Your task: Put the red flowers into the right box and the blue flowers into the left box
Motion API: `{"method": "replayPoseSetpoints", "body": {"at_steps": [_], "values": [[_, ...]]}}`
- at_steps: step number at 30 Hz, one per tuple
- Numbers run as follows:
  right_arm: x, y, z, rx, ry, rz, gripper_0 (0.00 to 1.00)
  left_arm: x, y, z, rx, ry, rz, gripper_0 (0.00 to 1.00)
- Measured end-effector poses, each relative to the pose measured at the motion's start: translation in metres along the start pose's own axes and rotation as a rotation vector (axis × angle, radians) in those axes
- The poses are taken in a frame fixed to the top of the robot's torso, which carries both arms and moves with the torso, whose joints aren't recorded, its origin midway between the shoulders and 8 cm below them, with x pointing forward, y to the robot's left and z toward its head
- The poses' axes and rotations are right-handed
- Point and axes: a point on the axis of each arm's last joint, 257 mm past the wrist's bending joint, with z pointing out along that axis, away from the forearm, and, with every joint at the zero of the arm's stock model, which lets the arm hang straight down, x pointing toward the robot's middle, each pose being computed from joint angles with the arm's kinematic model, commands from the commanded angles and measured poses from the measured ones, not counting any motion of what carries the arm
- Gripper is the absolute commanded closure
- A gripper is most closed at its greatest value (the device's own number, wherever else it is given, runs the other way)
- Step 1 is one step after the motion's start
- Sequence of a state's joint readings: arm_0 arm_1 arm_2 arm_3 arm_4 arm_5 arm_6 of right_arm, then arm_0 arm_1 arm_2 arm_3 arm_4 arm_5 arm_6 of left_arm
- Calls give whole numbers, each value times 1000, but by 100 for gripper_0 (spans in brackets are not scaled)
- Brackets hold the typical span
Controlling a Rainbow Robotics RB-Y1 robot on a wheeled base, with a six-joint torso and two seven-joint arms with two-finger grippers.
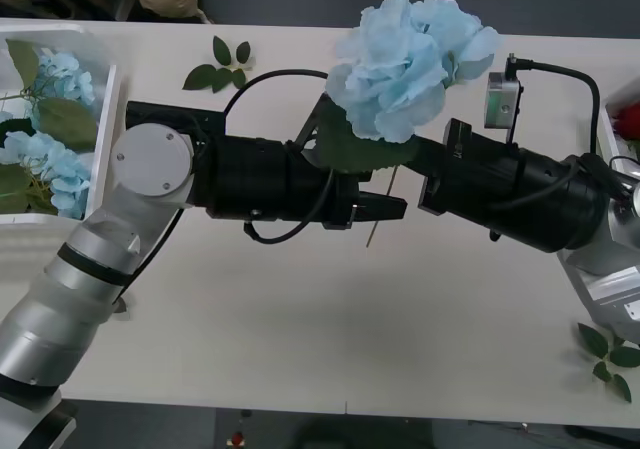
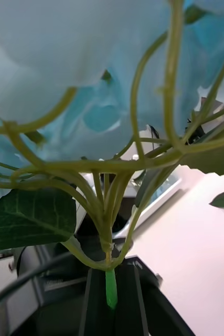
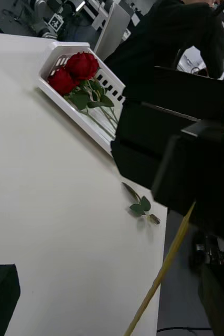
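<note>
Pale blue petals crown the middle of the scene: a blue flower (image 1: 410, 64) stands upright above the counter (image 1: 300, 319), its stem reaching down between the two arms, which meet at mid-counter. The right hand (image 1: 425, 154) looks pinched on the stem just below the head; its wrist view shows the branching green stalks (image 2: 109, 210) rising from right at the fingers. The left hand (image 1: 385, 207) lies just beside the lower stem (image 1: 375, 231), fingers spread, not yet closed on it. This reads as a handover in progress. At far left the left box (image 1: 105, 139) already holds other blue flowers (image 1: 50, 159). The right box (image 3: 75, 113) holds two red flowers (image 3: 75, 73). Loose leaf sprigs (image 1: 222, 64) lie on the counter.

Next, I judge, the left hand must close on the stem, the right hand must release, and the left arm must carry the bloom left to its box, without snagging the broad leaves.
</note>
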State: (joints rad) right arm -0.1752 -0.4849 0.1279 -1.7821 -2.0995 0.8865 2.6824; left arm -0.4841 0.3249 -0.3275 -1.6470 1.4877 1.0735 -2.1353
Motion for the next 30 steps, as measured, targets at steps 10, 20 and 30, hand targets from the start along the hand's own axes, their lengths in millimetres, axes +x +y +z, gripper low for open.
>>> {"method": "replayPoseSetpoints", "body": {"at_steps": [10,20,30], "values": [[-5,-3,20,-16,-53,44,100,10,-9,12,17,22,5,100],[13,-8,26,-23,-17,79,100,18,-3,12,12,38,-15,100],[13,-8,26,-23,-17,79,100,18,-3,12,11,37,-15,100]]}}
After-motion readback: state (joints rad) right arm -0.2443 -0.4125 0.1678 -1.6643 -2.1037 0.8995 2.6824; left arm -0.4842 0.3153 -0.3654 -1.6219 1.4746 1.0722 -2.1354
